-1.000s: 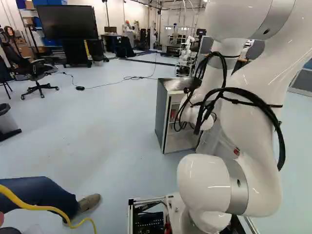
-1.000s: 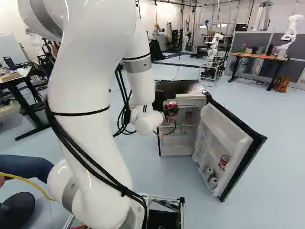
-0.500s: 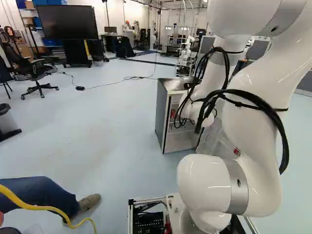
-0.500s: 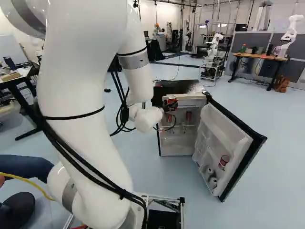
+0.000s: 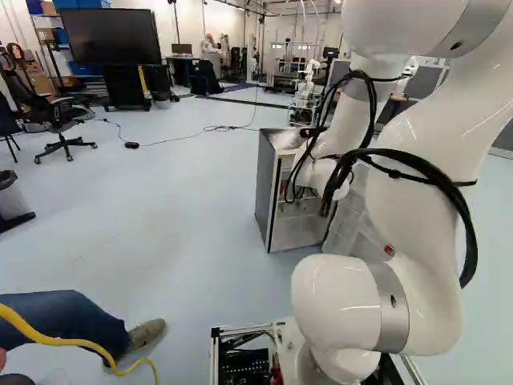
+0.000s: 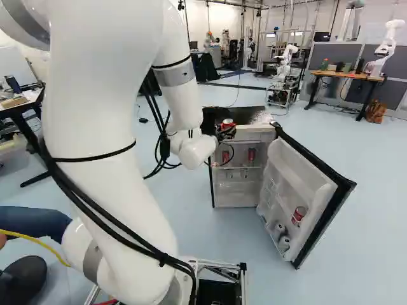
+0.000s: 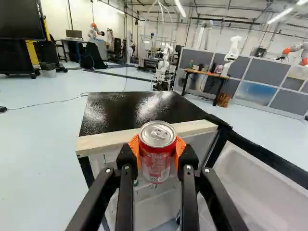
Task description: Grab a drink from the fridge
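Note:
My black gripper is at the top front edge of the small fridge in the right base view, holding a red can. In the wrist view the gripper is shut on the upright can, its orange pads pressing both sides. The can stands before the fridge's pale front edge, its lid showing against the black top. Other red cans are inside. The fridge door stands wide, with a red can and silver cans in its shelf.
A person's leg and shoe are at the left of the left base view, beside a yellow cable. Farther off are an office chair, a wooden table and another robot. A black cord crosses the floor.
My arm has raised the gripper and its red can from before the fridge's upper interior to the level of its top. The base, fridge and door have not moved.

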Robot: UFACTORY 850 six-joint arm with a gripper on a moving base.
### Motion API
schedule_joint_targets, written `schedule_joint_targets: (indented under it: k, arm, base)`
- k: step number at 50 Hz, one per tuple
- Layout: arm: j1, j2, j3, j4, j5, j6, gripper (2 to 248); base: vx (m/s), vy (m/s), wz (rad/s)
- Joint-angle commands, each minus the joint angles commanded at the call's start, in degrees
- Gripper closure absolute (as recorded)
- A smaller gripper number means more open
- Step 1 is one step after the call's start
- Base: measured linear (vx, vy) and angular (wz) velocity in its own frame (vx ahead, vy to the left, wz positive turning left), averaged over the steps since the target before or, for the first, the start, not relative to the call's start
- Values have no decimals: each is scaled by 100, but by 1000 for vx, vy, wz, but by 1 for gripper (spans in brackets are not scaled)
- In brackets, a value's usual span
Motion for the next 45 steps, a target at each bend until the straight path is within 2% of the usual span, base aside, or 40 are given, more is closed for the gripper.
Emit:
schedule_joint_targets:
  k: [30,45]
  arm:
    - [97,-113,-594,144,-299,0,158]
    - [154,-325,-944,233,-471,0,158]
  base:
    - [0,0,0]
    - [0,0,0]
